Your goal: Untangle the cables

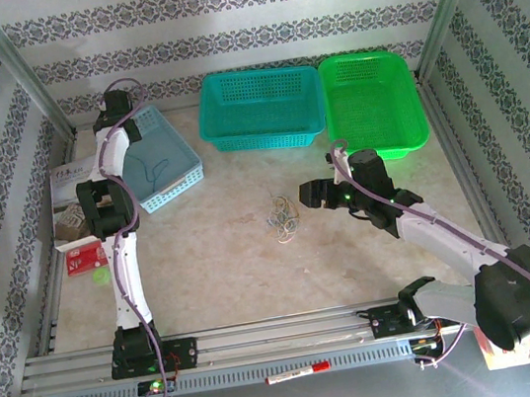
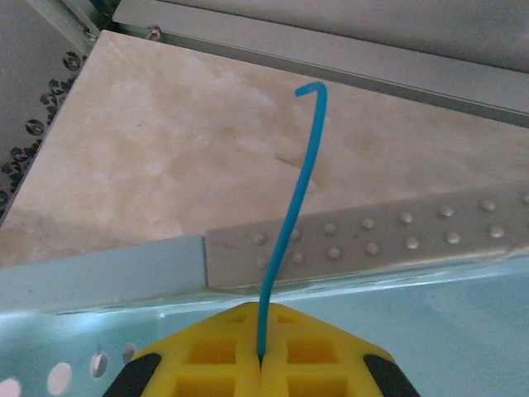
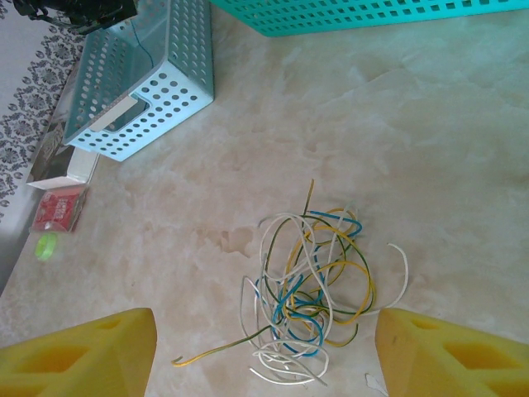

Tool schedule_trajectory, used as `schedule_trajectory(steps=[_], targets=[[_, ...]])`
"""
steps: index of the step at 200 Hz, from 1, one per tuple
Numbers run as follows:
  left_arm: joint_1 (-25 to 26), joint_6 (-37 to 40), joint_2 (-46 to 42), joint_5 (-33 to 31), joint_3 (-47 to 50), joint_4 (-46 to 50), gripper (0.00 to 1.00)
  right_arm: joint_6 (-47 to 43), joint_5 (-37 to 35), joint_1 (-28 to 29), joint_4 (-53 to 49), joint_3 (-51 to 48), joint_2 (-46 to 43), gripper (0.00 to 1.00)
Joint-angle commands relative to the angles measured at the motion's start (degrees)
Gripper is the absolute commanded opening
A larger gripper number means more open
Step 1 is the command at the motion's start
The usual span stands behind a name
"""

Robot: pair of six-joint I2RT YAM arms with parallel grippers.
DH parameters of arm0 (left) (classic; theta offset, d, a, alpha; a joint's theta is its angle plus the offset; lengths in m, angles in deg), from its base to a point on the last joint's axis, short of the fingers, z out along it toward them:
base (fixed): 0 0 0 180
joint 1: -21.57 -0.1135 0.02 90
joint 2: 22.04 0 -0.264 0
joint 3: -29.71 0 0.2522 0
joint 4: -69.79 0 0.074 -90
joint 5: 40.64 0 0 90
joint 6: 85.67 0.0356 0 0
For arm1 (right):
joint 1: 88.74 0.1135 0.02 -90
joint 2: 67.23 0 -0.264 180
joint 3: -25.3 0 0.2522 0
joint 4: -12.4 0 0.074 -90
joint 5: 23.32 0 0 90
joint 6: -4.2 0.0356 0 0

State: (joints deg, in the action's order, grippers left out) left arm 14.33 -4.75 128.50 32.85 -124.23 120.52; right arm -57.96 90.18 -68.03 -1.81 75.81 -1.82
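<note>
The left gripper (image 2: pixel 260 364) is seen clamped tight, its yellow fingers (image 2: pixel 198 356) pressed together on a single blue wire (image 2: pixel 297 182). The wire is pinched at one end and runs straight out from the fingertips, ending in a small hook. Behind it the wall of the pale blue basket (image 2: pixel 99 273) is crossed, with bare worktop (image 2: pixel 165 157) beyond. From the right wrist camera, that same gripper is picked out over the far end of the pale blue basket, the thin blue strand dangling from it into the basket.

Over to the middle of the worktop: the rest of the cables (image 3: pixel 310 289) are lying there in a loose, loopy clump, with white, blue, yellow and green strands crossed over one another. One yellow-tipped strand is trailed out to the side and a white loop is flung off the other way. In the top view the clump (image 1: pixel 283 221) is found near the centre, well apart from the pale blue basket and in front of the teal basket (image 1: pixel 257 110).

The right gripper (image 3: pixel 264 364) is held wide, its two yellow fingers (image 3: pixel 78 356) spread to either side of the clump, and nothing is gripped. It is placed just beside the cables, pointing at them; they are not touched.

A green basket (image 1: pixel 375 102) is set next to the teal one at the back.
</note>
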Motion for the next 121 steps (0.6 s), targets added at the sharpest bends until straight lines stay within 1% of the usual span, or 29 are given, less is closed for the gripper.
schedule_trajectory(steps=[1, 58, 96, 121], targets=[[-0.58, -0.48, -3.18, 2.36, -1.34, -0.16, 0.0, -0.73, 1.01, -0.58, 0.88, 1.57, 0.33, 0.71], [0.9, -1.88, -10.45, 6.34, 0.09, 2.56, 0.0, -0.57, 1.51, -0.54, 2.02, 0.88, -0.18, 0.71], [2.46, -2.2, -16.82, 8.44, 6.3, 2.23, 0.0, -0.33, 1.81, -0.42, 2.69, 0.01, -0.87, 0.71], [3.13, -3.61, -21.6, 10.3, 13.57, 0.44, 0.0, -0.31, 1.97, -0.45, 3.25, -0.62, -1.32, 0.71]])
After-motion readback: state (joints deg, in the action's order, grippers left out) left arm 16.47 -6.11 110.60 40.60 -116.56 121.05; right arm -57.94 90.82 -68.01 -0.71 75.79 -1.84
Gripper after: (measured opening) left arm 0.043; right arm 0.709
